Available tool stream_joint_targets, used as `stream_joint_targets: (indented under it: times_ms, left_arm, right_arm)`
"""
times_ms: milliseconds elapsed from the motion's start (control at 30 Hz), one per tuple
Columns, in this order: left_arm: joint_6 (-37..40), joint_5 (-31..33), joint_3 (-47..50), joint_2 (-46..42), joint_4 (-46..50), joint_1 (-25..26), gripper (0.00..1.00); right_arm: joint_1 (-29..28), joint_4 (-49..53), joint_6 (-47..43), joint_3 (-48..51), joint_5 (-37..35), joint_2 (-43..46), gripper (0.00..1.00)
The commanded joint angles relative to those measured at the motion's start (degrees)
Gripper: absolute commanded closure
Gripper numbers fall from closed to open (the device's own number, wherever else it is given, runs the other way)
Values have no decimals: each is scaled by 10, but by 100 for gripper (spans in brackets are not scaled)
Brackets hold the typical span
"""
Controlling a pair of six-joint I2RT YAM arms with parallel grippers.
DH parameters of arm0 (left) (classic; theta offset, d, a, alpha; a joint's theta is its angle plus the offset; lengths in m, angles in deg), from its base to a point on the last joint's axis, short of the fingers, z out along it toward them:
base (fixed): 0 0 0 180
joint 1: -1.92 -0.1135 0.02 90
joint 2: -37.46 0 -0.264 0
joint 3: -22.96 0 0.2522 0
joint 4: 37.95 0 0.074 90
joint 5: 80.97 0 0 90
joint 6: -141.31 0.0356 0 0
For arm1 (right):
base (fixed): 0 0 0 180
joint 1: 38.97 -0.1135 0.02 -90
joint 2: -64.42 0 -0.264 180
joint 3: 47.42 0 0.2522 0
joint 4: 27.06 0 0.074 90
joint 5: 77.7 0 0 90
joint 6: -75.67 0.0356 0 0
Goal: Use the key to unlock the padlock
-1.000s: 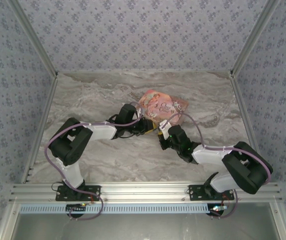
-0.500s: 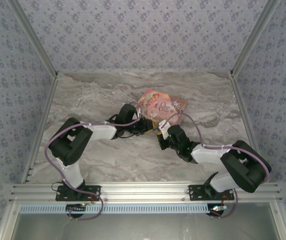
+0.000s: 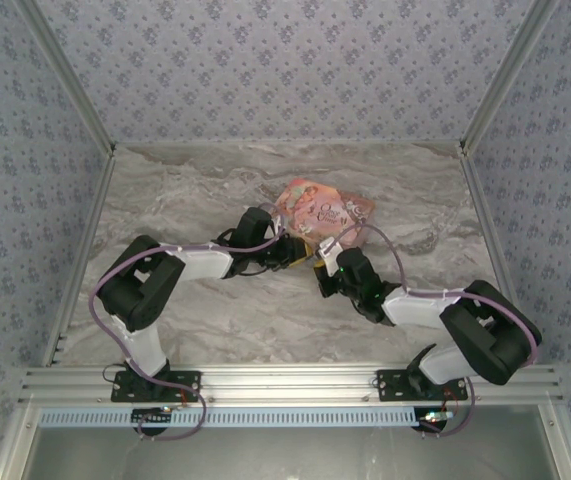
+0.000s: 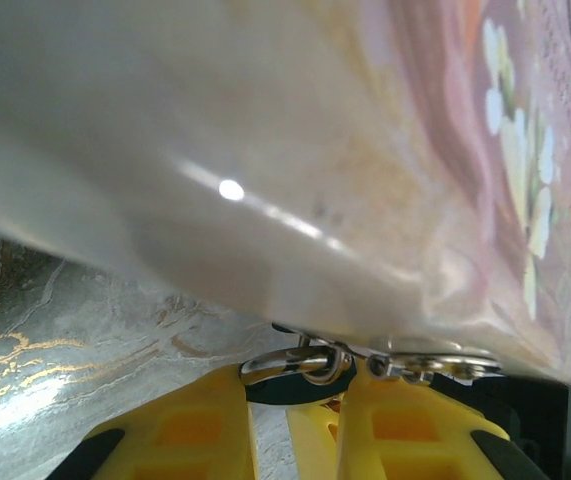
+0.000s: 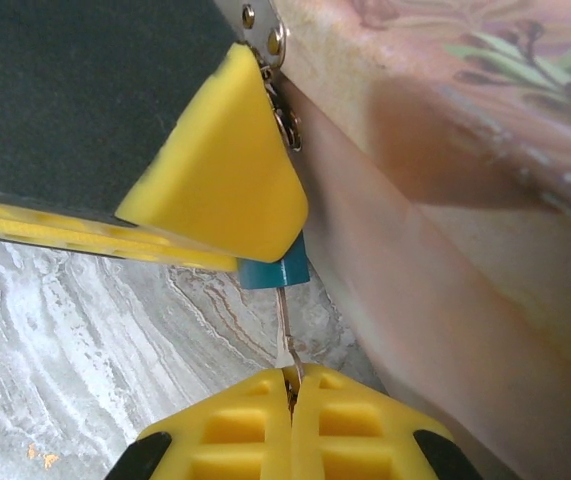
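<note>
Teal blocky padlock (image 5: 277,271), thin silvery key (image 5: 285,338), glossy pink box (image 5: 465,200)

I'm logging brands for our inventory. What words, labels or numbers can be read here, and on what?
Box lid: dark script lettering, too small to read from above.
Box, left wrist view: script strokes at the frame's edge, blurred and cut off.
Padlock: no marking seen.
</note>
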Motion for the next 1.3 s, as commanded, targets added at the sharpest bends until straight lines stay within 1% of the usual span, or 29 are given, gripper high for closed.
stream_joint_targets:
  times_ms: [0, 233, 533, 800, 1067, 1267]
  left_arm:
    - [-12, -43, -7, -31, -8, 15, 81]
    - [-18, -46, -10, -35, -9, 19, 81]
    - [-19, -48, -14, -35, -7, 23, 81]
    - [-22, -47, -16, -33, -8, 32, 81]
    - [-30, -47, -16, -30, -17, 35, 81]
    - [-31, -49, -13, -28, -21, 34, 81]
  right_arm:
    - [18, -72, 26, -9, 31, -1, 100]
    - [26, -64, 20, -18, 58, -1, 100]
    - [44, -81, 30, -31, 93, 2, 100]
    - [48, -90, 30, -53, 106, -8, 100]
    - [51, -98, 35, -69, 142, -8, 100]
    - [68, -114, 58, -65, 179, -7, 100]
